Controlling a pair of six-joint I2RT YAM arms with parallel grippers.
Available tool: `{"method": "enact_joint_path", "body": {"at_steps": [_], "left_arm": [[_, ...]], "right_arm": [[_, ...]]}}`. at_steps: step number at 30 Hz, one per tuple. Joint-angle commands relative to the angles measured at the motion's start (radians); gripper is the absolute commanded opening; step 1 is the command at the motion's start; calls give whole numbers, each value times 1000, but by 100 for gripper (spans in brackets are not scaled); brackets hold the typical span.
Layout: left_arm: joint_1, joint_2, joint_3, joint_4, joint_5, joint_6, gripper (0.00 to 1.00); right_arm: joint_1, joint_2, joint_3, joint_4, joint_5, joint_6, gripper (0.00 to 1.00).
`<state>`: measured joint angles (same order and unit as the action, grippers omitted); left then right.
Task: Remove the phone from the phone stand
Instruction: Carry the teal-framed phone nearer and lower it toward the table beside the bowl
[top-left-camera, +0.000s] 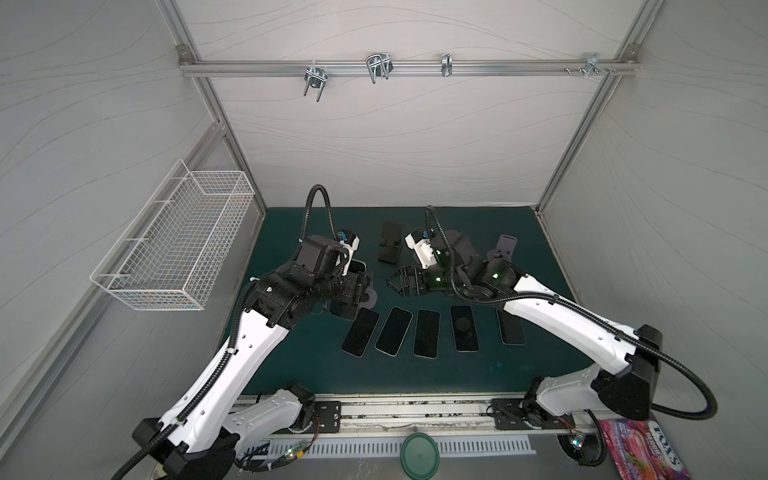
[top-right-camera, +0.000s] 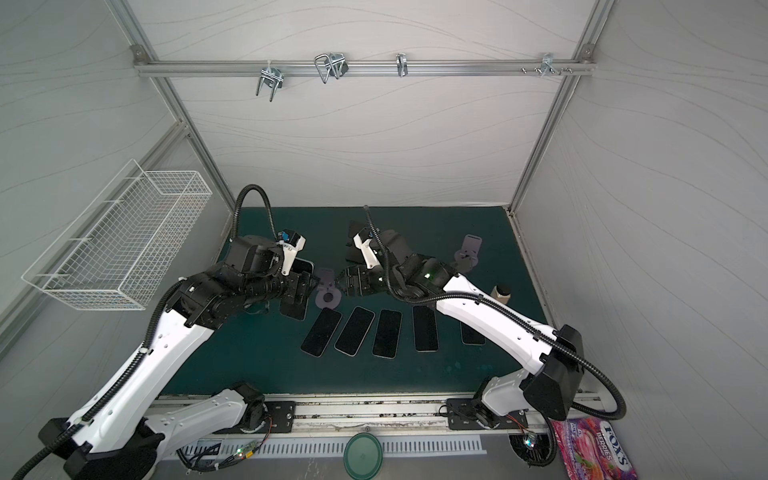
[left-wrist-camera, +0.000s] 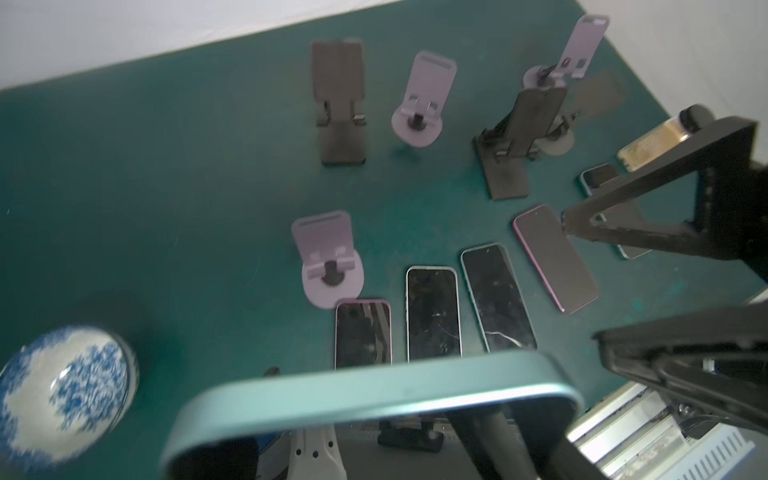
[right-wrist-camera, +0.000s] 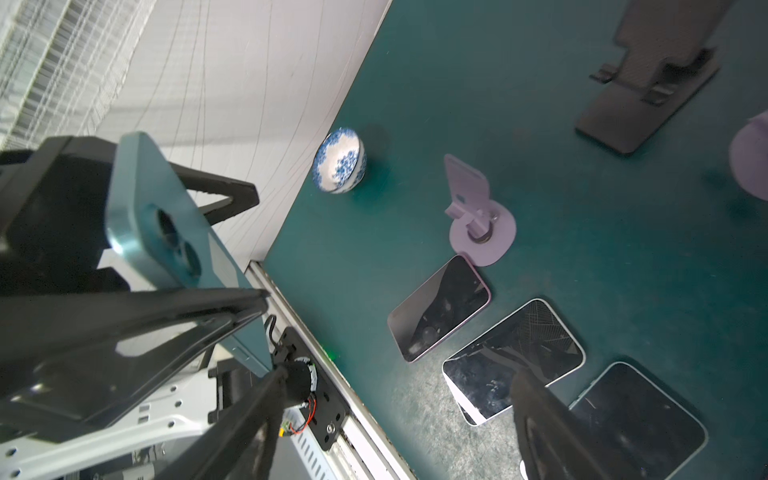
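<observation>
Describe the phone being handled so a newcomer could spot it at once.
On the green mat, look left of the row of phones lying flat. The teal phone is clamped in the left claw, the only one raised off the mat.

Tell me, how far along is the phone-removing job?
Done: five dark-screened phones lie flat on the green mat; the purple stands and black stands look empty. In hand: the left gripper holds a teal phone aloft. Left: probably laying it down.

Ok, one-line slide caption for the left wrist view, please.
Teal phone gripped close to the lens, with a row of phones lying flat on the green mat and empty stands beyond.
</observation>
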<state>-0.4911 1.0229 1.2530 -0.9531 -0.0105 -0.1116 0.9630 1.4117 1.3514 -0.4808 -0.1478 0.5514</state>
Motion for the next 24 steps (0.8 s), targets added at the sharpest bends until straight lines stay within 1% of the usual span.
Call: {"method": "enact_joint_path", "body": {"at_steps": [1,11,19,24], "left_arm": [[15,-42,-19,-40,-26,-35,51],[95,-100,-95,-79,-13,-33,50],[170,-120,-155,-67,10,-17,49],[239,-124,-209,-40,47,-2,48]], "right_arm": [[37,20,30,-1,8,-30,86],[98,57,40,27,-40,-94,86],[107,92,54,46,-116,-149,86],[111,99,64,41,-122,-181,86]]}}
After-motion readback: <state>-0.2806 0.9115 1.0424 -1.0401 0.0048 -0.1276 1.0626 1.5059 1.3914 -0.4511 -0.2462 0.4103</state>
